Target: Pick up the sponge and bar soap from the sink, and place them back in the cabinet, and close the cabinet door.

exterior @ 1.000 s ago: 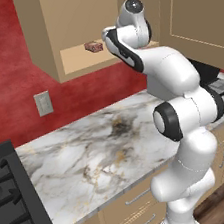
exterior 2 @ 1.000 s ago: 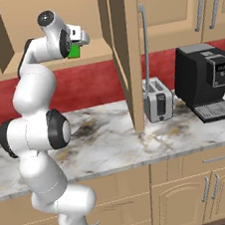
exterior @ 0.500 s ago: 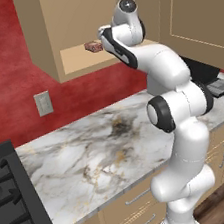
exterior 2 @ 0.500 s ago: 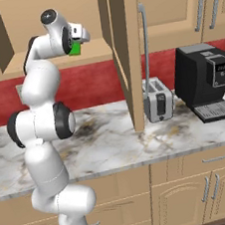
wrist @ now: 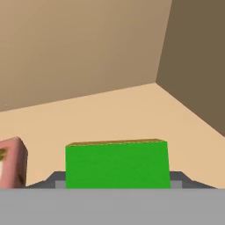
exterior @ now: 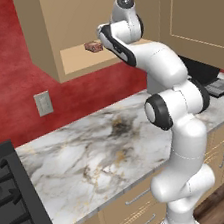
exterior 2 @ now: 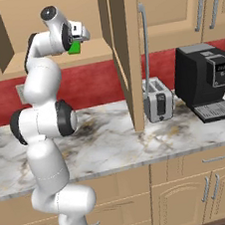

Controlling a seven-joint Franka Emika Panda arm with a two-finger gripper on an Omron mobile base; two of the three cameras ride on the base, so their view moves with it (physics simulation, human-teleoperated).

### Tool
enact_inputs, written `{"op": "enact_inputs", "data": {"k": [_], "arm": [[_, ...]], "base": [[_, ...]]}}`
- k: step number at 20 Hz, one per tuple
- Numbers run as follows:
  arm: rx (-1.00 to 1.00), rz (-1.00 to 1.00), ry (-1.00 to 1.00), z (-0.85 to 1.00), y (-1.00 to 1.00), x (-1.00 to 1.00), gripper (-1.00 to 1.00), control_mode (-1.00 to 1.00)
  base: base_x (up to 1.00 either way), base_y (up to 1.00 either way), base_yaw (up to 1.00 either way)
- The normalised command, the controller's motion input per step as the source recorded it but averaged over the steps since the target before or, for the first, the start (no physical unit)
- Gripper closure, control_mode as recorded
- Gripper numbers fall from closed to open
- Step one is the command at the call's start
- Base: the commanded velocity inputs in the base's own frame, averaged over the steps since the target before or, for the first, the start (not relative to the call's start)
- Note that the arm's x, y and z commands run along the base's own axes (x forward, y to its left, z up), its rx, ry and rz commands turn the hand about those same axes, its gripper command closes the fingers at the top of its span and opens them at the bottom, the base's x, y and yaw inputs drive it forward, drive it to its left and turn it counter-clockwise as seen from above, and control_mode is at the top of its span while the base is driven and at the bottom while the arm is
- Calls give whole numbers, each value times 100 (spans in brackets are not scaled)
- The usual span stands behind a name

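Hand view: sponge (wrist: 117,163) between claw (wrist: 117,179) tips

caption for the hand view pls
Gripper carries the green sponge over the cabinet shelf, bar soap alongside.

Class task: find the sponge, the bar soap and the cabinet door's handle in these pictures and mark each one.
sponge (wrist: 117,164), hand view, middle of its green face.
bar soap (exterior: 93,46), left base view, its reddish side on the shelf.
cabinet door handle (exterior 2: 144,40), right base view, middle of the silver bar.

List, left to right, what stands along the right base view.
Robot arm with its pincer holding the sponge, cabinet door, toaster, coffee machine.
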Motion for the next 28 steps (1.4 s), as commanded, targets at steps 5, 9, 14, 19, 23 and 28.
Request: {"op": "enact_inputs", "data": {"k": [5,9,14,19,23,28], "arm": [[0,0,0,-11,0,0,100,-100],[0,0,0,-10,0,0,100,-100],[0,0,0,0,0,0,-100,-100],[0,0,0,0,0,0,-100,-100],[0,0,0,0,0,0,-100,-100],[0,0,0,0,0,0,-100,-100]], "base": [[0,0,0],[0,0,0],[0,0,0],[0,0,0],[0,0,0],[0,0,0]]}}
